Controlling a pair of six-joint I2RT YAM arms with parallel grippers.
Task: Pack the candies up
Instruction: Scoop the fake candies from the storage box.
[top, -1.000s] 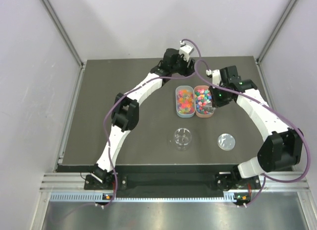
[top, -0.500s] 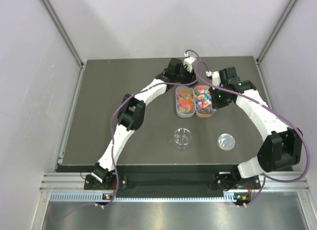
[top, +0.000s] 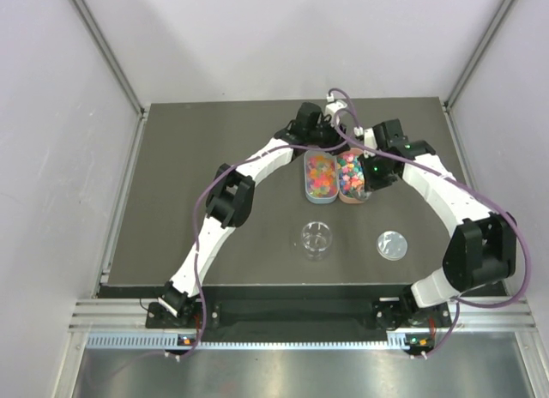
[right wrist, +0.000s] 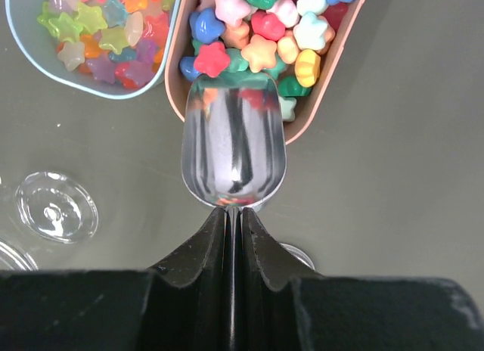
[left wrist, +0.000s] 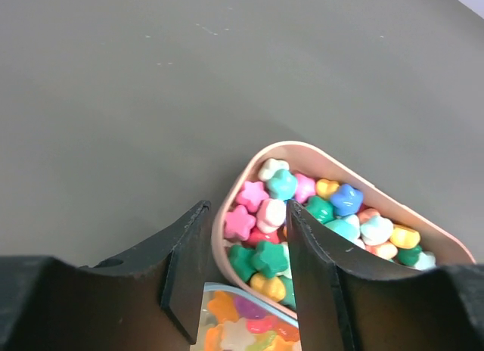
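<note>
My left fingers (left wrist: 185, 268) have swung in, spread astride the pink tray (left wrist: 302, 147)'s end wall (bracing it, I judge); my right fingers (right wrist: 215, 245) pinch the scoop (right wrist: 233, 150), nosed into the candies (right wrist: 265, 33) there.

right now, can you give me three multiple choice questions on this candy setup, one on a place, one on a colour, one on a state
1. Where is the mouth of the clear plastic scoop? A. away from both tubs B. at the near end of the pink oval tub C. in the other tub
2. What colour tub holds the translucent star candies? A. light blue B. pink C. black
3. What state is the right end effector in? A. wide open B. shut on the scoop handle C. out of view
Answers: 1 B, its lip sits over the opaque chunky candies; 2 A, the light-blue oval tub rims them; 3 B, both fingers pinch the thin handle.
</note>
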